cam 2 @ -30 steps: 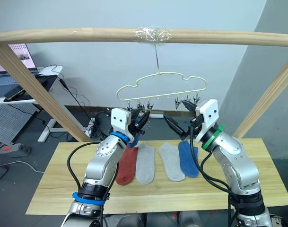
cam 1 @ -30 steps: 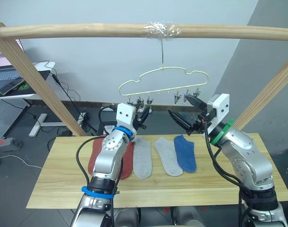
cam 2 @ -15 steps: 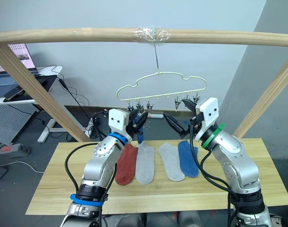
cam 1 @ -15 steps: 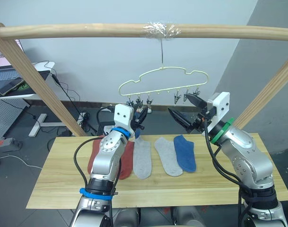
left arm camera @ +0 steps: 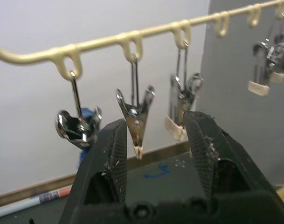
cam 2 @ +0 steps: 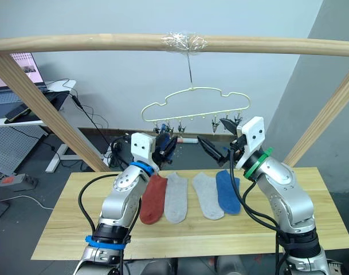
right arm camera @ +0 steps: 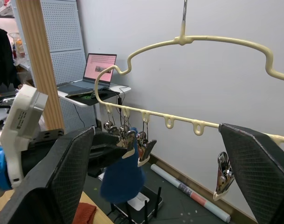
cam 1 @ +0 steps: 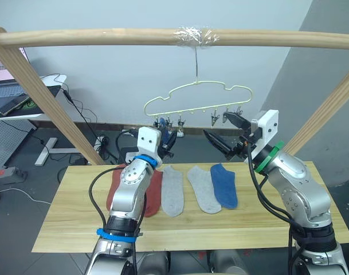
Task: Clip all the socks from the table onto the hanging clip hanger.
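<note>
**Desk:** Left eye view — what's the line?

**Photographer:** The clip hanger [cam 1: 197, 91] hangs from a wooden pole [cam 1: 105, 37] at 12 o'clock above the table [cam 1: 266, 220]. The left gripper [cam 1: 165, 136] is raised to the clips at the hanger's 7 o'clock. The right gripper [cam 1: 222, 132] waits at its 5 o'clock. Rust-red socks [cam 1: 156, 195], two grey socks [cam 1: 173, 192] and a blue sock [cam 1: 224, 186] lie side by side on the wood. The right eye view shows the same.

**Desk:** Left wrist view?

**Photographer:** Its fingers [left arm camera: 114, 149] stand well apart and empty, with a metal clip [left arm camera: 135, 119] hanging just beyond the gap. A scrap of blue shows behind the neighbouring clip.

**Desk:** Right wrist view?

**Photographer:** This claw is spread wide and holds nothing. It shows what the left wrist cannot: a second blue sock [right arm camera: 123, 175] dangling whole at the end clips. Whether a clip bites it, I cannot tell.

**Desk:** Handling?

**Photographer:** The socks look light, soft and limp. I'd take one by the cuff so that an edge can be fed into a clip. The thin wire hanger will likely swing when pushed.
</note>
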